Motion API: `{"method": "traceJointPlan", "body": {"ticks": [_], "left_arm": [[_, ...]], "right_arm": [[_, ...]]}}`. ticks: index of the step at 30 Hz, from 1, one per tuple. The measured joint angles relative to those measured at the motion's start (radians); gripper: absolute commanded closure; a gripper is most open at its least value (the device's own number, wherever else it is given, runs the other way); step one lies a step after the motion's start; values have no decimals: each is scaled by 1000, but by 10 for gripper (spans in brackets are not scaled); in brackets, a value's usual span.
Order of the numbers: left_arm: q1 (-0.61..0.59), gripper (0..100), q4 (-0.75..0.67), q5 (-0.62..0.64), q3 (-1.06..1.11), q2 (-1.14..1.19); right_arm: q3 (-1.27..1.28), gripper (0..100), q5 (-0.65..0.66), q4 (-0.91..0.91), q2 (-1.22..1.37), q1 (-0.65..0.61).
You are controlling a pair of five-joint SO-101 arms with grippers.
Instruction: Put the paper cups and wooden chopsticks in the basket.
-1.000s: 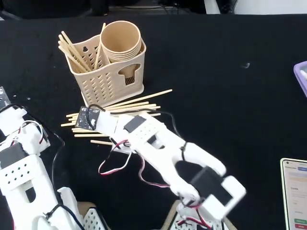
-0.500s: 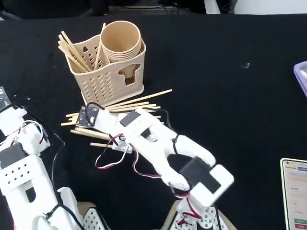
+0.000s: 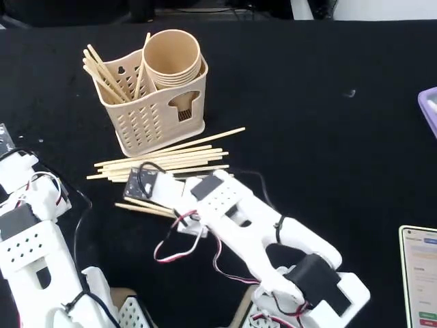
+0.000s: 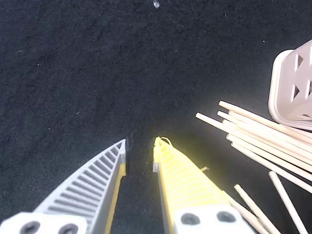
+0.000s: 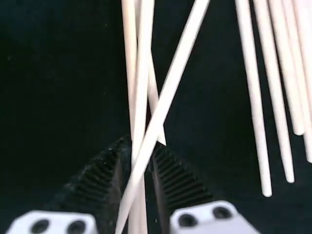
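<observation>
Right wrist view: right claw (image 5: 139, 146) clamps a few crossed chopsticks (image 5: 130, 73), on the near side of the basket (image 3: 160, 116). Left claw (image 4: 140, 142) is barely parted and empty, over bare tabletop (image 4: 73, 58).

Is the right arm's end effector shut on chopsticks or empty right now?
Shut on wooden chopsticks: the right wrist view shows several of them pinched between the jaws of the right end effector.

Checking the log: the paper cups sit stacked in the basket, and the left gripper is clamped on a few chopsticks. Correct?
Wrong arm: the right wrist view shows the right gripper clamped on a few chopsticks. The paper cups do sit stacked in the basket.
</observation>
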Motion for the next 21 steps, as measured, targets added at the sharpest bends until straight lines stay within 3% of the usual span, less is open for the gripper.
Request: {"method": "traceJointPlan", "body": {"ticks": [4,21], "left_arm": [[0,898,0,0,0,0],[0,898,0,0,0,0]], "right_arm": [[2,765,0,-15,23,0],[-222,797,0,-17,239,0]]}}
